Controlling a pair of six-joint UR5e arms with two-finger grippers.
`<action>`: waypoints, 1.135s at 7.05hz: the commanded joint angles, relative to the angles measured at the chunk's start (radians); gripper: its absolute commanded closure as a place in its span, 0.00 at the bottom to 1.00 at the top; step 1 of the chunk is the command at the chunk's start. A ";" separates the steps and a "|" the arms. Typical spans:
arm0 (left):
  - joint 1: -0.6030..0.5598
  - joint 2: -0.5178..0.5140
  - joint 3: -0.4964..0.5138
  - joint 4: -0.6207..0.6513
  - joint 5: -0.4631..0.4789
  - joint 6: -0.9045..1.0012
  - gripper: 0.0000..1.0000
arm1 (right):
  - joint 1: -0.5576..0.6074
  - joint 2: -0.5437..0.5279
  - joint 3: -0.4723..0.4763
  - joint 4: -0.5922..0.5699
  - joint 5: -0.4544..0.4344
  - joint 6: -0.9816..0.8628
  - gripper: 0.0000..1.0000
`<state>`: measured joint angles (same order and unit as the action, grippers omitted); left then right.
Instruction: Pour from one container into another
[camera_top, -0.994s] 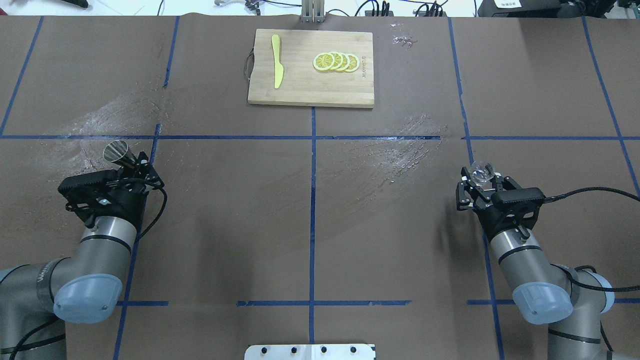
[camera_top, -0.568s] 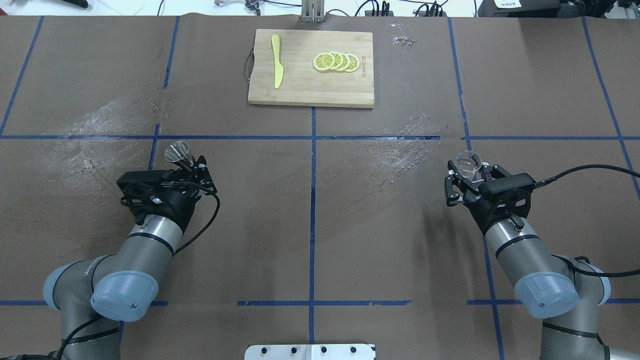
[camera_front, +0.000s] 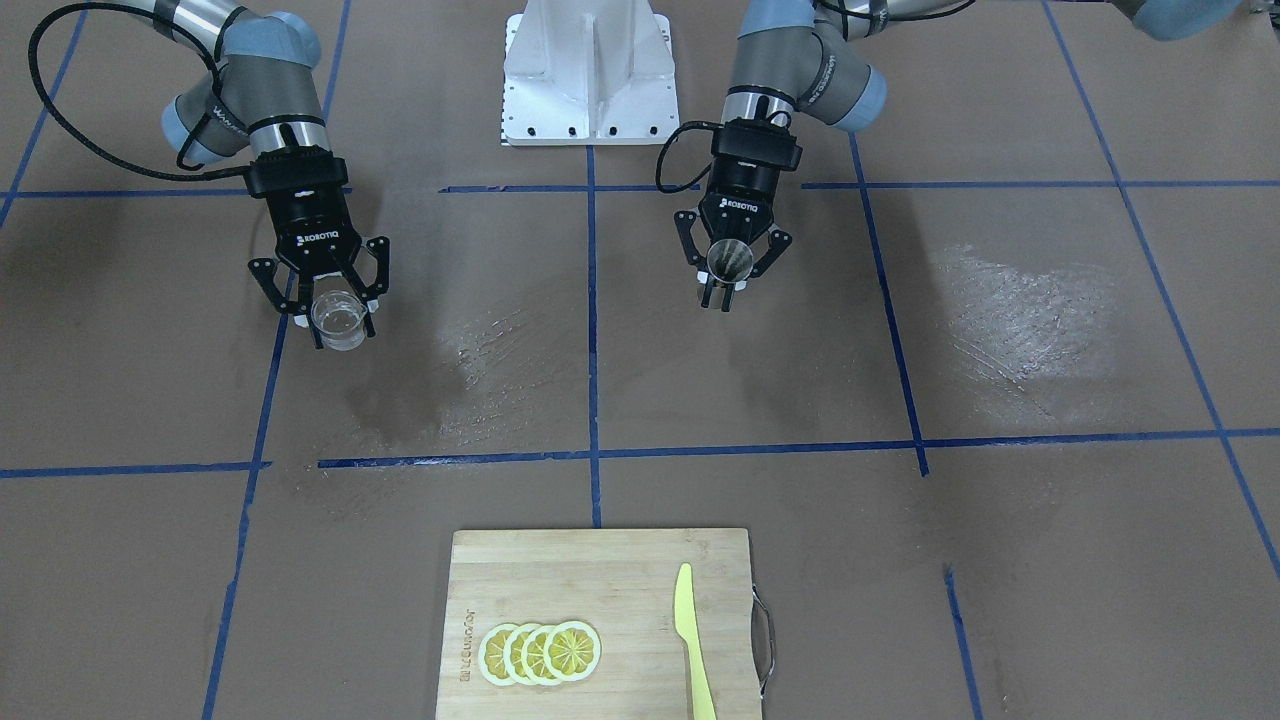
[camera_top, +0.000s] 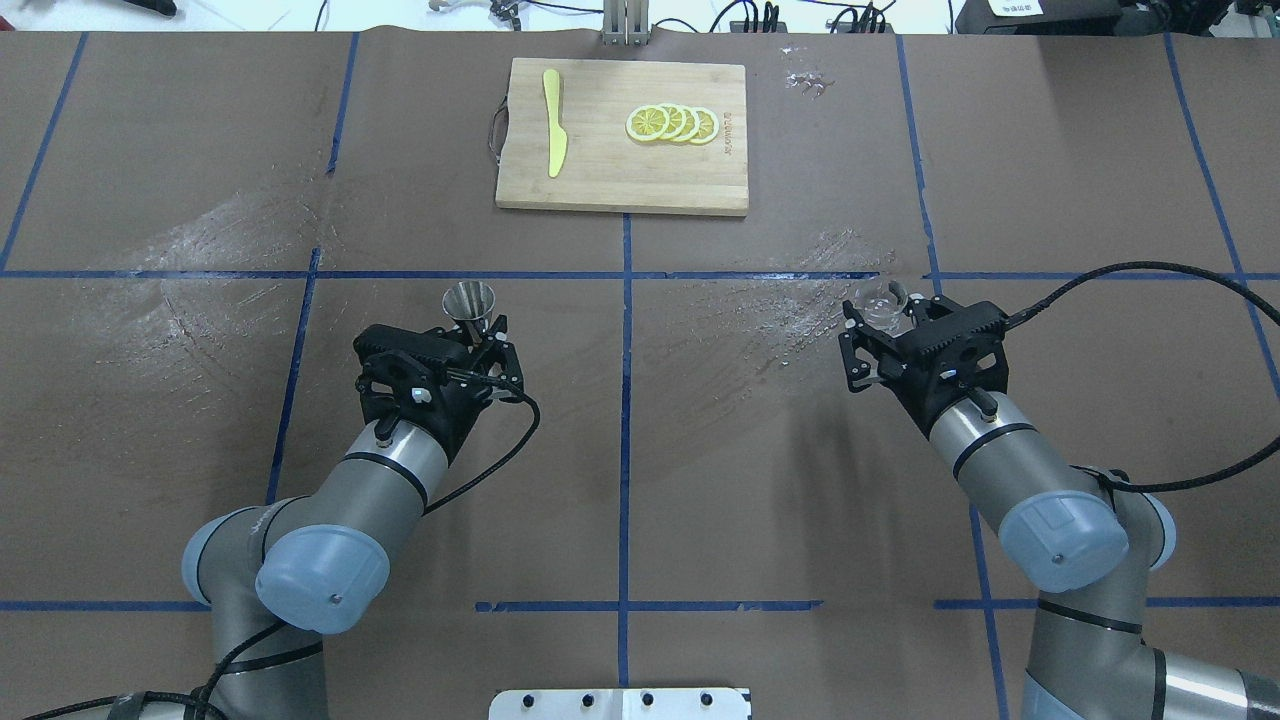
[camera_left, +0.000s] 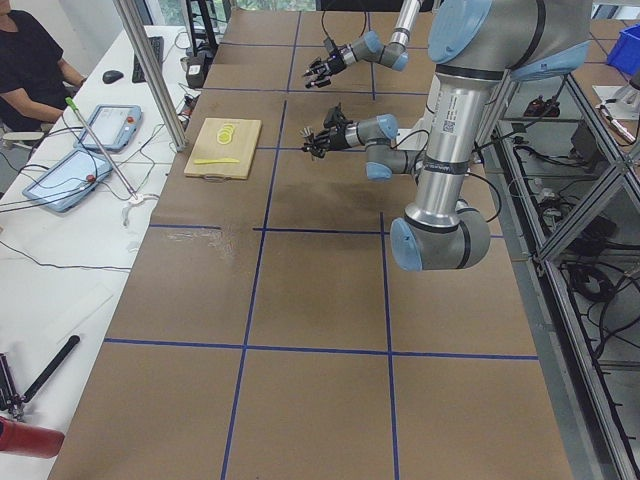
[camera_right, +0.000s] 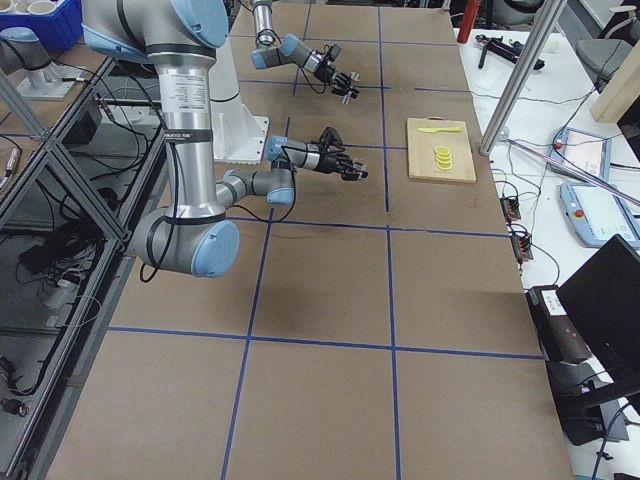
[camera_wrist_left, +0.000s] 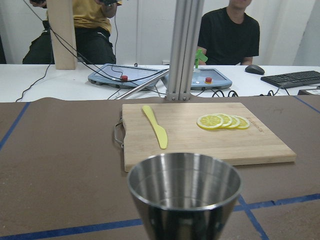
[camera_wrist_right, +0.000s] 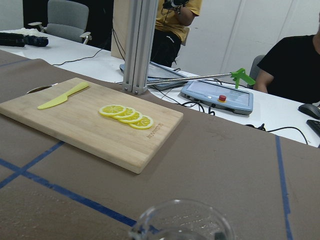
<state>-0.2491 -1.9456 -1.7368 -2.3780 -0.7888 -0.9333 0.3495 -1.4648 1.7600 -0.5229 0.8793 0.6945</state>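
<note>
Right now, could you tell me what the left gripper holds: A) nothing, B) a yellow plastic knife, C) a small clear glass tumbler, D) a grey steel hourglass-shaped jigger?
D: the left gripper is shut on the grey steel jigger; the right gripper holds the glass tumbler.

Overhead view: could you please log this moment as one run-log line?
left gripper shut on jigger | right gripper shut on glass tumbler | held far apart | pour not started
</note>
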 joint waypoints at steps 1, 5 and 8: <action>-0.002 -0.079 0.012 -0.003 -0.061 0.178 1.00 | 0.054 0.024 0.028 -0.005 0.147 -0.132 1.00; -0.004 -0.189 0.150 -0.122 -0.159 0.203 1.00 | 0.072 0.077 0.087 -0.153 0.236 -0.187 1.00; -0.004 -0.249 0.204 -0.122 -0.205 0.250 1.00 | 0.074 0.179 0.188 -0.418 0.208 -0.216 1.00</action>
<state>-0.2530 -2.1622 -1.5672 -2.5000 -0.9869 -0.7069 0.4242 -1.3255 1.9042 -0.8217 1.1009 0.4893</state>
